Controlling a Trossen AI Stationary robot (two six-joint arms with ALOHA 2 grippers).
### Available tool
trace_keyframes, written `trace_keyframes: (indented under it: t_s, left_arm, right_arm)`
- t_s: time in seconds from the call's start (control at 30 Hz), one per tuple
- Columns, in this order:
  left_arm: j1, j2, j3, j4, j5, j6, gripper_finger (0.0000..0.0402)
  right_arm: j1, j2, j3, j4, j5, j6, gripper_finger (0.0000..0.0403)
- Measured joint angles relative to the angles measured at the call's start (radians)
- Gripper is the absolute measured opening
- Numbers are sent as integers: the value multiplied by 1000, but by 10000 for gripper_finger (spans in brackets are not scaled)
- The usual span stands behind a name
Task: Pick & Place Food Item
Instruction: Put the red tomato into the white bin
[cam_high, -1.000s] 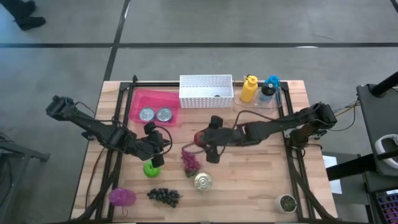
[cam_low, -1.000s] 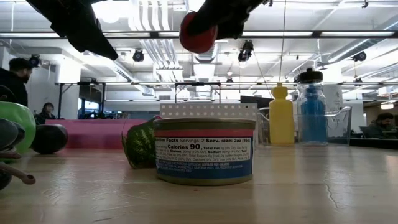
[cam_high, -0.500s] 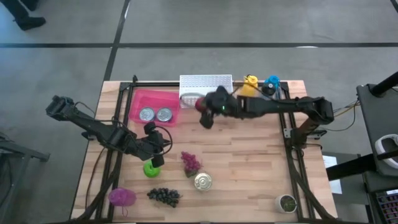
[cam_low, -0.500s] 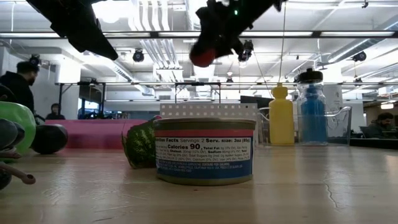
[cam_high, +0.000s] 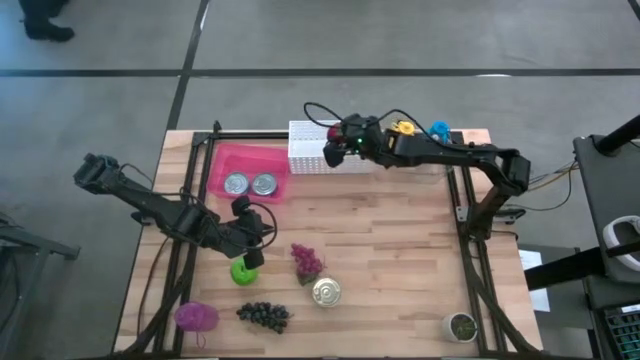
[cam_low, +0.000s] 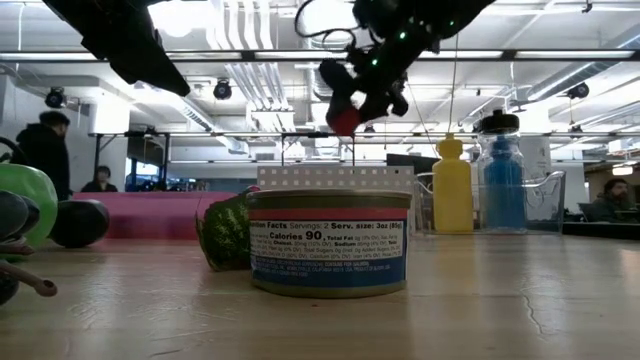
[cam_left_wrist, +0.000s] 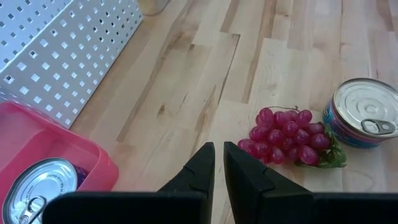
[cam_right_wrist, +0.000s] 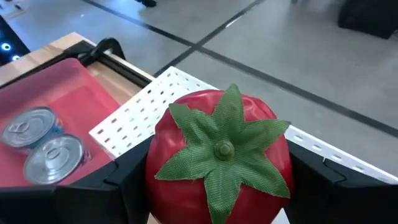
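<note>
Above the white perforated bin (cam_high: 330, 146) at the desk's far edge, the right end effector (cam_high: 333, 148) clamps a red tomato (cam_right_wrist: 219, 163); release should wait until centred low over the bin; left end effector (cam_left_wrist: 218, 167) idles closed, empty.

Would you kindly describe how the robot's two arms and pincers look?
Both arms are dark, slender and jointed, with black cables looping along them. The left pincer has two black, wedge-shaped fingers. The right pincer shows a small green light beside it and black fingers.
</note>
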Motion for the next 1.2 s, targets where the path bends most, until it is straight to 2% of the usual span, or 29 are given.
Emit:
trace_keyframes:
  t_s: [0.4,0.77,1.2]
  left_arm:
    - [0,0,0,3,0,1,39]
    - [0,0,0,3,0,2,39]
    - [0,0,0,3,0,0,39]
  right_arm:
    - [-76,165,63,-1,-7,-7,258]
    - [-97,290,106,-7,-17,-7,258]
    - [-102,316,140,-28,-40,0,263]
